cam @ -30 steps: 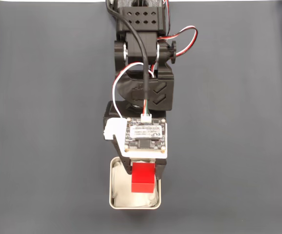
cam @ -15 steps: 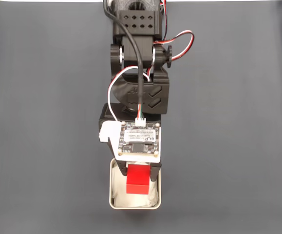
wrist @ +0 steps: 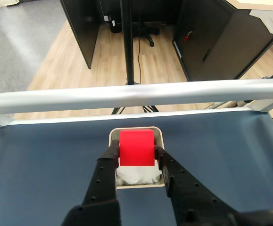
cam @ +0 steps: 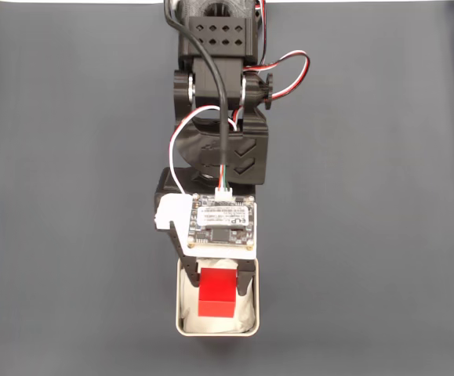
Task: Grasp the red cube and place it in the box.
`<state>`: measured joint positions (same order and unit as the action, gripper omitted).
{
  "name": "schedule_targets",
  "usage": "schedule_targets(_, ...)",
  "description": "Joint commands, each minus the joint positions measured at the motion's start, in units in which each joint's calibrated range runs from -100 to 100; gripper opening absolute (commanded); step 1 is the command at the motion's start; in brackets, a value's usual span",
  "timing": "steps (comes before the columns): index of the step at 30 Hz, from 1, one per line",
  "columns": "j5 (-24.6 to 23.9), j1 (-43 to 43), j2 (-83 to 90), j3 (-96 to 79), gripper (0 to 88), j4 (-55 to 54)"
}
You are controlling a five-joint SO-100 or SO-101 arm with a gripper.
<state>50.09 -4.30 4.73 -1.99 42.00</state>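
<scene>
The red cube (cam: 217, 294) sits between the fingers of my gripper (cam: 217, 280), inside the outline of the box (cam: 178, 315) near the bottom edge of the fixed view. The box is a small cream-rimmed square with white wrinkled paper under the cube. In the wrist view both black fingers (wrist: 109, 160) press the sides of the red cube (wrist: 136, 147), which hangs over the paper lining of the box (wrist: 111, 135). My gripper (wrist: 136, 153) is shut on the cube. The camera board hides the fingers' upper parts in the fixed view.
The dark grey mat (cam: 70, 196) spreads flat on both sides of the arm. In the wrist view a silver rail (wrist: 56, 99) runs along the table's far edge, just beyond the box, with wooden floor and dark furniture behind it.
The arm has drifted slightly left in the fixed view. The cube has shifted with it, from the box's right half toward its middle, still held between the fingers.
</scene>
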Motion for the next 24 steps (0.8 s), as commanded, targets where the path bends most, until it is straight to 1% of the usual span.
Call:
schedule_targets(1,0.7,-0.7,0.5,0.3,1.7,-1.8)
schedule_targets(24,1.5,-0.7,1.8,-3.1,1.9,-3.1)
